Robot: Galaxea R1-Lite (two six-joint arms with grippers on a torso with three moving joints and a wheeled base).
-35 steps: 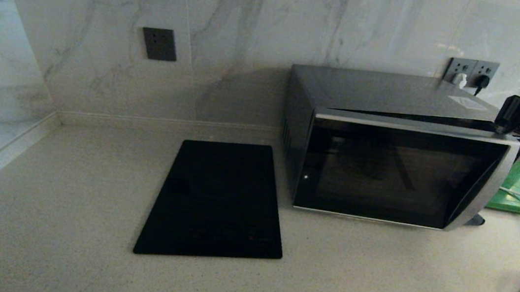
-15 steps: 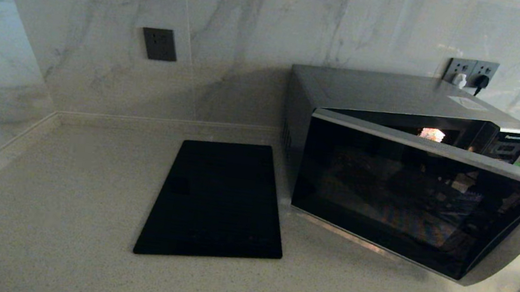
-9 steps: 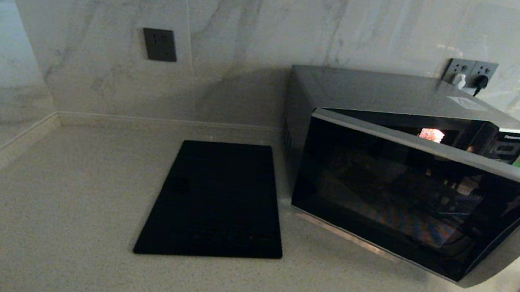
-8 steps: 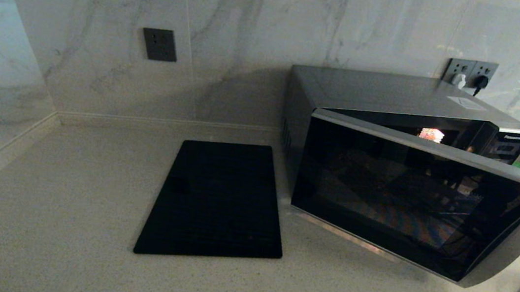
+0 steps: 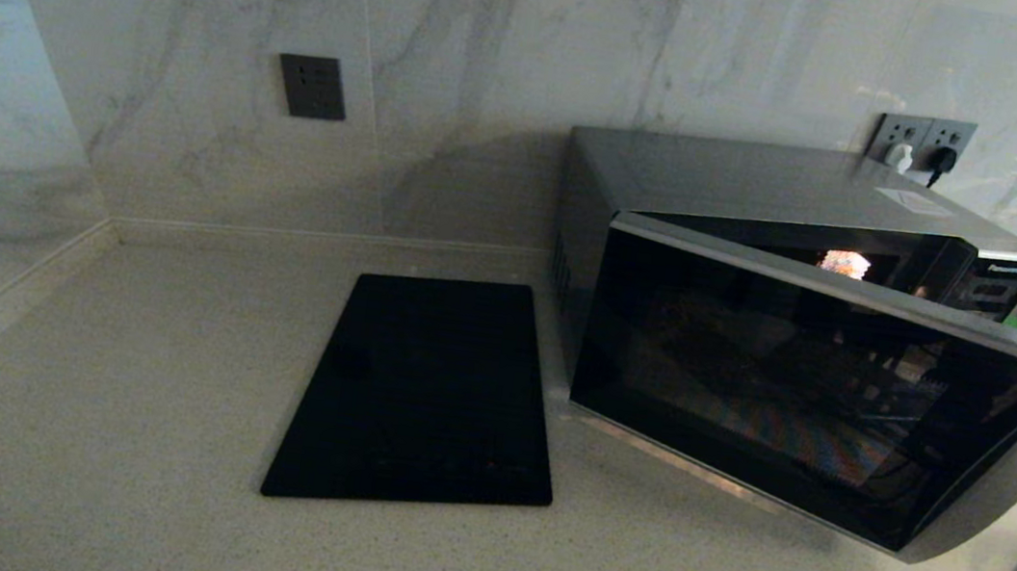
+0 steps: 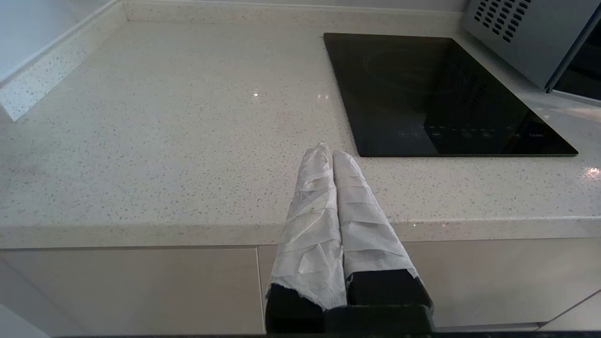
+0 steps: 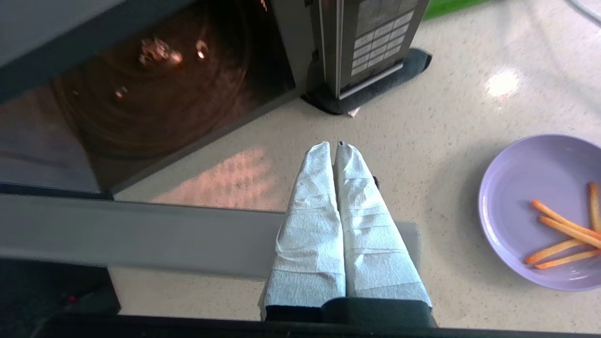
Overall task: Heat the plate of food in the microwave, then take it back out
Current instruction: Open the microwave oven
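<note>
Right gripper (image 7: 334, 146) pressed together, empty, above half-open microwave door (image 7: 141, 234). Plate of food (image 7: 516, 206) beside gripper: your descent risks clipping door edge.

Left gripper (image 6: 328, 152) pressed together, parked off counter (image 6: 141, 141).

Silver-grey microwave (image 5: 773, 187), lilac plate (image 7: 530, 188), orange sticks (image 7: 561, 234), black cooktop (image 5: 423, 391), speckled beige counter (image 5: 117, 393)

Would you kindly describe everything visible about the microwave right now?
The microwave is a boxy silver-grey Panasonic oven standing on the speckled counter beside the black cooktop. Its dark glass door, hinged at the left, stands partly open, the cavity lit, showing a round glass turntable. A button panel sits on its right. Nothing touches it.
</note>
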